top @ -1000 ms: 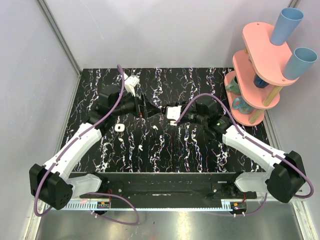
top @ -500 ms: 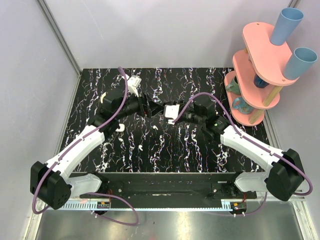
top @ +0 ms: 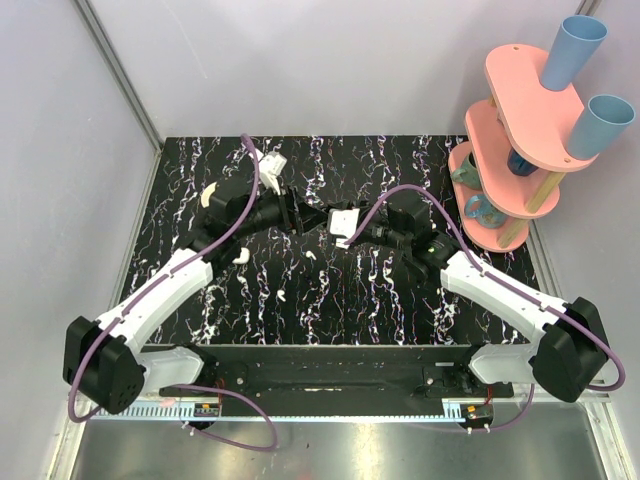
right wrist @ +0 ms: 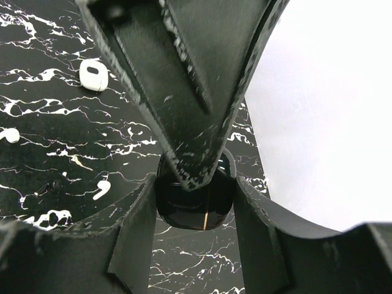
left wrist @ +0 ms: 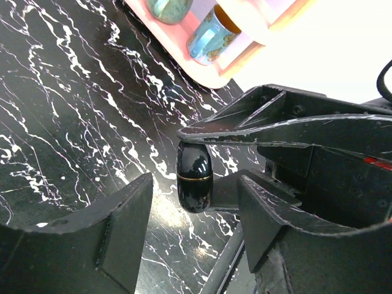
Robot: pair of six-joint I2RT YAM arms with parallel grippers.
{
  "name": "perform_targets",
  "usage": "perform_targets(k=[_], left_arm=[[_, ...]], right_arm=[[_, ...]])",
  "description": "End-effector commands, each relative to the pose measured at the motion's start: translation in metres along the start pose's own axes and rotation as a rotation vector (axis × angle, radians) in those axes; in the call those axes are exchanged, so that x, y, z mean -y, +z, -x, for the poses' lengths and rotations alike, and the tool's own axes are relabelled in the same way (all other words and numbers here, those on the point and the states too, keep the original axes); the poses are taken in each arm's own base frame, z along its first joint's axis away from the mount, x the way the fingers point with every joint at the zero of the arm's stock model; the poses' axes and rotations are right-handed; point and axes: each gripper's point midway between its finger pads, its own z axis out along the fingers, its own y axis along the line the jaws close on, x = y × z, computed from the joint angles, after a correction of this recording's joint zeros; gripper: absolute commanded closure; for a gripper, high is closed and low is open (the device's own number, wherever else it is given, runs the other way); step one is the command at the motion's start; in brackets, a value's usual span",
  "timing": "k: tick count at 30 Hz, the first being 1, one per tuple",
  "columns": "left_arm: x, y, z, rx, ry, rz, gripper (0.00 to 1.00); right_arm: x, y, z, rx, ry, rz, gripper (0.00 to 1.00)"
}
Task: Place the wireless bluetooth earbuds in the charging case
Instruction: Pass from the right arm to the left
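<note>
The charging case [right wrist: 195,207] shows as a glossy black pod with a thin gold seam. My right gripper [right wrist: 195,185] is shut on it and holds it above the black marbled table [top: 400,290]. In the left wrist view the case [left wrist: 194,174] is held between the right gripper's fingers [left wrist: 275,122]. My left gripper [left wrist: 196,217] is open, one finger on each side of the case, with gaps showing. White earbuds lie on the table: two stemmed ones [right wrist: 101,188]. From above, the two [top: 238,257] [top: 283,297] lie left of centre.
A pink tiered stand [top: 520,140] with blue cups [top: 575,45] and mugs stands at the back right corner. Grey walls close the table at the back and the left. Purple cables loop over both arms.
My left arm has reached right towards the right gripper, and its jaws have narrowed around the held case. The right arm has shifted slightly left with the case.
</note>
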Motion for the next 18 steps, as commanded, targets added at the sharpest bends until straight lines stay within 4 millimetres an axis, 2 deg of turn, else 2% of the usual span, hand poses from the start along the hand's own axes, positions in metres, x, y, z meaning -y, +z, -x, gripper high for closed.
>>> perform_targets(k=[1, 8, 18], left_arm=[[0.0127, 0.0062, -0.0003, -0.019, 0.011, -0.084, 0.41], [0.0099, 0.0072, -0.0031, -0.024, 0.005, -0.074, 0.44], [0.0101, 0.0095, -0.0024, -0.032, 0.012, -0.079, 0.54]], right_arm=[[0.0113, -0.0013, 0.0162, 0.045, -0.020, -0.049, 1.00], [0.0101, -0.0017, 0.0164, 0.044, -0.022, -0.048, 1.00], [0.0102, -0.0012, 0.0173, 0.049, -0.027, -0.047, 1.00]])
